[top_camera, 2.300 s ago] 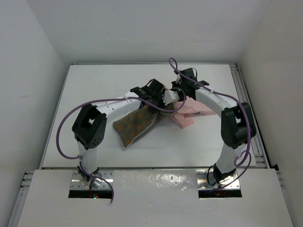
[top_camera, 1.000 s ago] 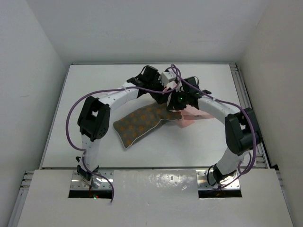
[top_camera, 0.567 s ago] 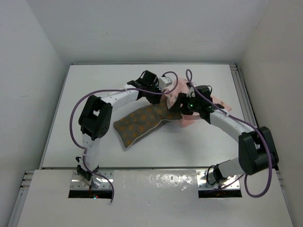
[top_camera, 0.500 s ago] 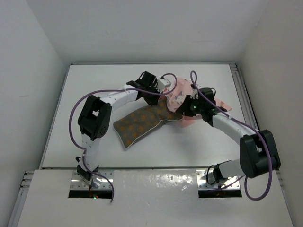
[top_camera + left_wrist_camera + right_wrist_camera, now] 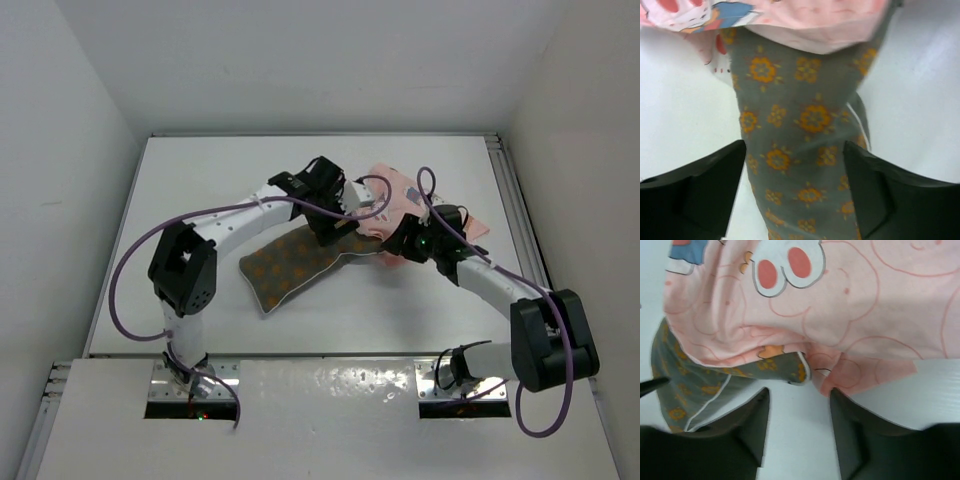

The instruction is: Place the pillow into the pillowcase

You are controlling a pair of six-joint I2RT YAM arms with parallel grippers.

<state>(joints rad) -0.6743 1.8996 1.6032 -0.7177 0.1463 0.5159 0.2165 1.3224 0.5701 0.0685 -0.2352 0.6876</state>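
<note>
The olive-brown pillow (image 5: 285, 268) lies slantwise on the table, and its far end sits under the edge of the pink rabbit-print pillowcase (image 5: 402, 200). My left gripper (image 5: 340, 228) hangs open over the pillow near that edge. In the left wrist view its fingers (image 5: 705, 192) straddle the pillow (image 5: 800, 145) just below the pillowcase (image 5: 820, 25), gripping nothing. My right gripper (image 5: 799, 395) is open over bare table, with a piped corner of the pillow (image 5: 777, 365) poking out under the pillowcase (image 5: 850, 305) just ahead of it. In the top view the right gripper (image 5: 398, 246) is at the pillowcase's near edge.
The white table (image 5: 200, 190) is ringed by white walls, with a metal rail (image 5: 520, 220) along its right side. Purple cables loop from both arms over the work area.
Both grippers have gone from shut to open. The pillowcase, held up half a second ago, now lies draped over the pillow's far end. The right arm has drawn back to the right.
</note>
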